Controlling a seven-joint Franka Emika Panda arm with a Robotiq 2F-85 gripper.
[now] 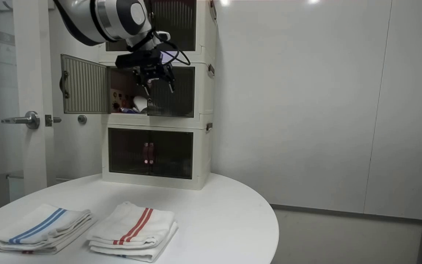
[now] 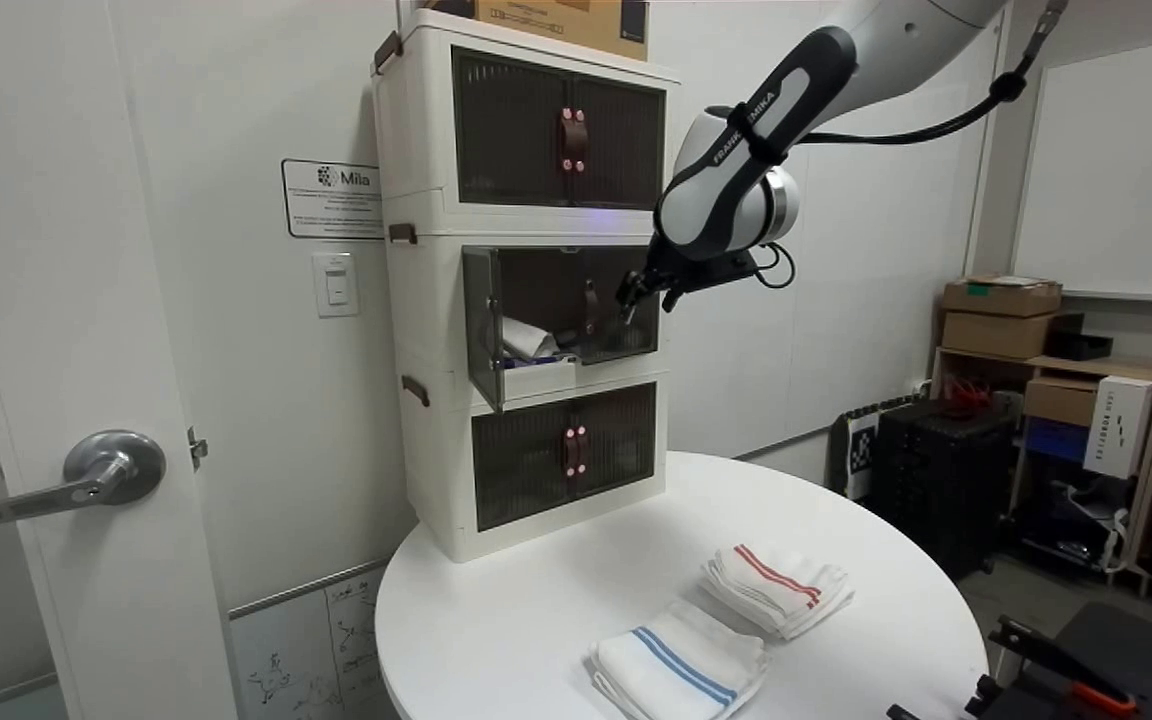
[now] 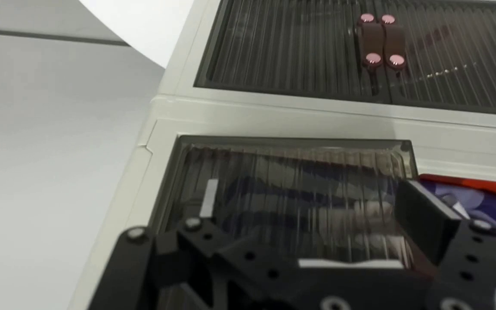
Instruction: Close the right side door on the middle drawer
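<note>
Right side door (image 1: 178, 99) of the middle drawer (image 1: 204, 93) looks flush or close to it, so closing seems mostly done; from where I stand can't tell if it's fully home. Left panel (image 1: 86, 86) swung wide, different door, not this job. Pincer (image 1: 159, 90) hangs in front of the right side door, near its free edge, spread, holding nothing, contact unclear. Remaining, I'd guess: maybe one last nudge inward, then back away

I've got a round white table (image 1: 229, 216) on cam, carrying bottom storage unit (image 1: 169, 156), folded blue-striped towel (image 1: 42, 229), folded red-striped towel (image 1: 134, 229) just beside it.
</note>
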